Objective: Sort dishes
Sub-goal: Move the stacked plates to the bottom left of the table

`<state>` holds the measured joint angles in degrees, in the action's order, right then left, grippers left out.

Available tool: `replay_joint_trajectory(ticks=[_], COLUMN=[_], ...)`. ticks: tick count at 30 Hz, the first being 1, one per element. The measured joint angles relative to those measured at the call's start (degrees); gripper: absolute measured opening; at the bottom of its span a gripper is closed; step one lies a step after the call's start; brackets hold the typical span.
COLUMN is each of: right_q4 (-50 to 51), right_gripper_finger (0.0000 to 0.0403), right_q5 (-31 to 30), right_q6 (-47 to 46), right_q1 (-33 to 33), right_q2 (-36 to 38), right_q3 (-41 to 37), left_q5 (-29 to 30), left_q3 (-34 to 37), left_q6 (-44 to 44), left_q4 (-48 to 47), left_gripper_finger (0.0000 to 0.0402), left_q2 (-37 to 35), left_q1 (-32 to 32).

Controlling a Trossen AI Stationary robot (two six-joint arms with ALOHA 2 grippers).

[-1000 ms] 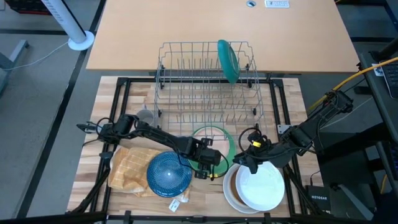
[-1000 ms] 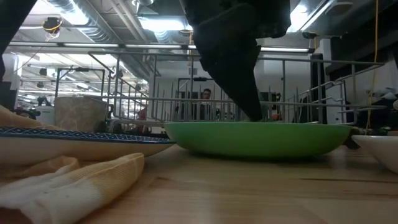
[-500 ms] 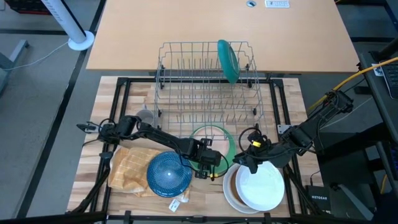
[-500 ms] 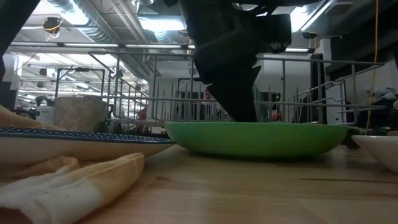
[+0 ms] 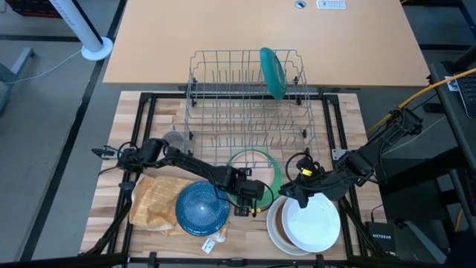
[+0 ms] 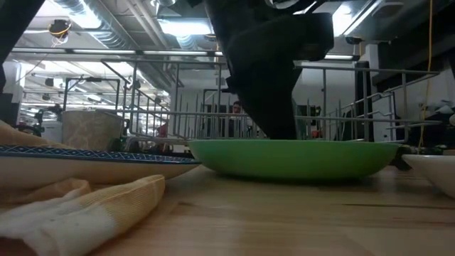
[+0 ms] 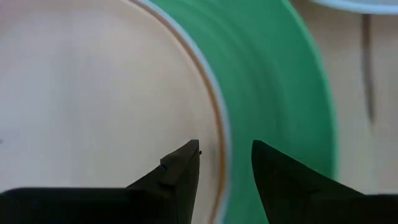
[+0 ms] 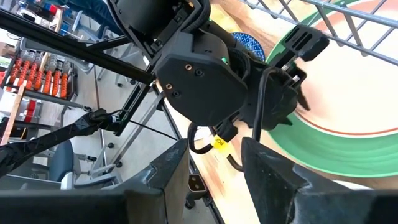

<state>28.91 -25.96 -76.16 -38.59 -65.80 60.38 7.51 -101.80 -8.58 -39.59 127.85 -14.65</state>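
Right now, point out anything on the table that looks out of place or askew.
The yellow checked cloth lies rumpled, with the blue plate resting partly on it, so that plate may sit tilted. A small tag lies loose on the wood beside it. The teal plate stands properly in the rack.

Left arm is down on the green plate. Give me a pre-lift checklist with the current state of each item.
1. Left gripper straddles the rim of the round green plate: ok, one finger either side.
2. Fingers closed on the rim: not ok, a gap shows.
3. Green plate flat on the wooden table: ok.
4. Grey wire rack has free slots: ok, only a teal plate stands in it.
5. Right gripper clear of the lift path: cannot tell; it hovers beside the plate, over the white plate.
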Motion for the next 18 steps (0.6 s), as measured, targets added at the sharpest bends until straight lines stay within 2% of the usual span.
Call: replay_joint_trajectory(ticks=[6,11,18], right_q4=[0.1,0.9,1.3], right_gripper_finger=[0.0152,0.0152,0.0152], right_q5=[0.0,0.0,0.0], right_q6=[0.0,0.0,0.0], right_q1=[0.0,0.0,0.0], right_q2=[0.0,0.0,0.0], right_q3=[0.0,0.0,0.0], left_q5=[-1.6,-1.5,-1.4], left_q3=[-1.9,-4.4,-4.4], left_q6=[-3.9,-3.0,-1.3], left_q4=[-0.6,-0.4,-2.2], left_gripper_finger=[0.0139,0.0139,0.0139], left_q2=[0.0,-0.1,-0.1], left_q1=[0.1,0.9,2.1])
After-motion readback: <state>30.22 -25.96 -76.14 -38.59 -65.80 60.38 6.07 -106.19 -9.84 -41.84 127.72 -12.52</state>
